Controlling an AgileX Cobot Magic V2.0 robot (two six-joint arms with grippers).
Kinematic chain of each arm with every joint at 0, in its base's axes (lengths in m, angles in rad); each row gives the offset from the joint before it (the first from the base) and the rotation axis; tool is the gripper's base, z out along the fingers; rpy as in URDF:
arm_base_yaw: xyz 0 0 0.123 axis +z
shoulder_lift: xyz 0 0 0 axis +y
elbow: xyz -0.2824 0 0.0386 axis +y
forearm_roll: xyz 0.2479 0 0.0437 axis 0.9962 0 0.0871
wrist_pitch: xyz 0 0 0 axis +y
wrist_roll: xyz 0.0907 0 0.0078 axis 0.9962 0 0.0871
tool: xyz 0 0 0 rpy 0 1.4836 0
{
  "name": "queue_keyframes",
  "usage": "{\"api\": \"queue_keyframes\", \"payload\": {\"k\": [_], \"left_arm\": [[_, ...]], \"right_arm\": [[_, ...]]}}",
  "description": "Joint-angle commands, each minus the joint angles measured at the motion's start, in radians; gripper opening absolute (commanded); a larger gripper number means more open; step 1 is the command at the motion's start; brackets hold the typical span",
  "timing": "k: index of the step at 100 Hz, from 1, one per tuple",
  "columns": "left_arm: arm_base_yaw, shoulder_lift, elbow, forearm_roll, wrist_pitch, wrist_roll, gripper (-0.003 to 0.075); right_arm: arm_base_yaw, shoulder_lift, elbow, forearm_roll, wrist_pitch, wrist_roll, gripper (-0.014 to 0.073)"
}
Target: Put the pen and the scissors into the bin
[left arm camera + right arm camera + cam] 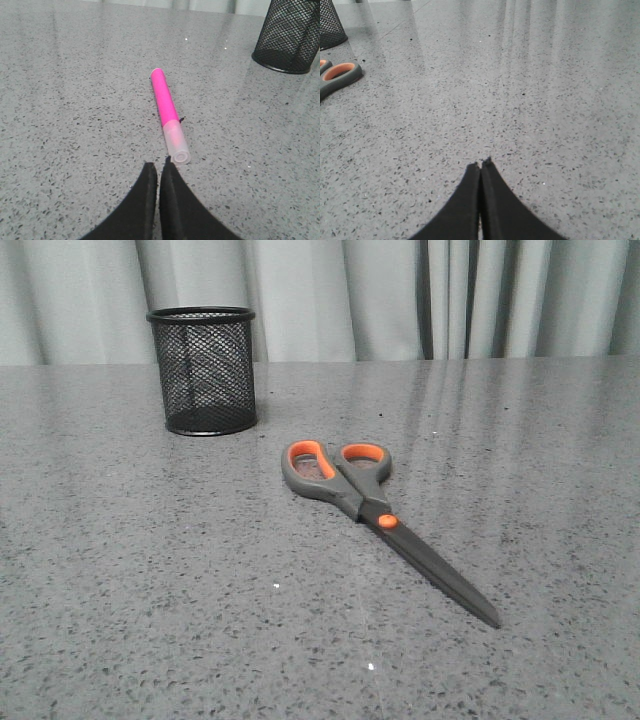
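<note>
The speckled grey stone desk (150,570) is glossy. Near the round black wire-mesh bin (202,370), the grey scissors (375,515) with orange-lined loops lie flat, blades pointing away from it. The smooth magenta pen (168,112) lies near the bin too, its frosted cap just beside the left hand (158,170), fingers together. The right hand (480,167) is pressed together as well.

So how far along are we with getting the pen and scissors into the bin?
Nothing is done yet. The black wire-mesh cup looks empty. The grey, orange-looped scissors lie flat on the table, and the magenta pen lies on the table just ahead of the shut left tool. The right tool is shut and empty. Both items remain.
</note>
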Motion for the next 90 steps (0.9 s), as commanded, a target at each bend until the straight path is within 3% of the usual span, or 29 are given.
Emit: {"api": "queue_keyframes", "payload": {"k": [1, 64, 90], "left_arm": [[0.002, -0.033, 0.044, -0.002, -0.041, -0.007, -0.0019], [0.002, -0.033, 0.044, -0.002, -0.041, -0.007, -0.0019], [0.002, -0.033, 0.044, -0.002, -0.041, -0.007, -0.0019]], "right_arm": [[-0.006, -0.02, 0.016, 0.0, -0.066, -0.008, -0.0058], [-0.006, -0.02, 0.014, 0.0, -0.069, -0.008, -0.0058], [-0.006, -0.02, 0.014, 0.023, -0.215, -0.008, -0.0058]]}}
